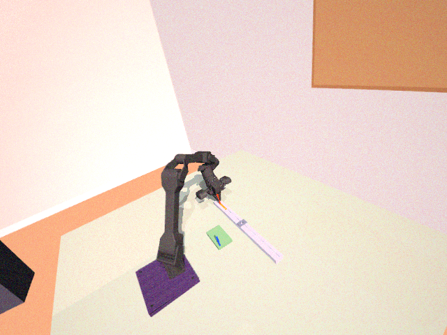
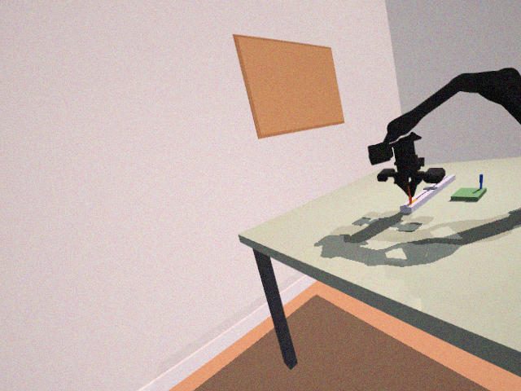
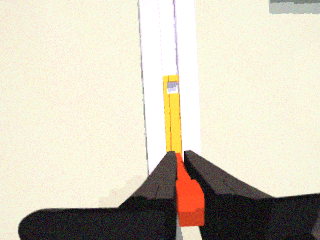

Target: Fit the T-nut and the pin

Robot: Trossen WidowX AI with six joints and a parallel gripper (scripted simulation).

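Perhaps a workshop corner: table (image 1: 325,259) (image 2: 319,210), pinboard-like panel (image 1: 378,43) (image 2: 294,88).

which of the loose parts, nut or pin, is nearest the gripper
The nut, brass-yellow at the rail's end; the blue pin is farther off, in the tray.

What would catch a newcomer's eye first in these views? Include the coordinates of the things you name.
Probably the dark arm reaching over the pale table, its gripper (image 1: 219,202) (image 2: 411,195) (image 3: 179,158) shut on the red-orange handle (image 1: 218,197) (image 2: 409,195) (image 3: 190,202) at one end of the pale rail (image 1: 261,243) (image 2: 437,187) (image 3: 152,100). Next, the purple base plate (image 1: 155,292) under the arm, and the blue pin (image 1: 217,240) (image 2: 480,181) standing in the green tray (image 1: 225,239) (image 2: 462,195).
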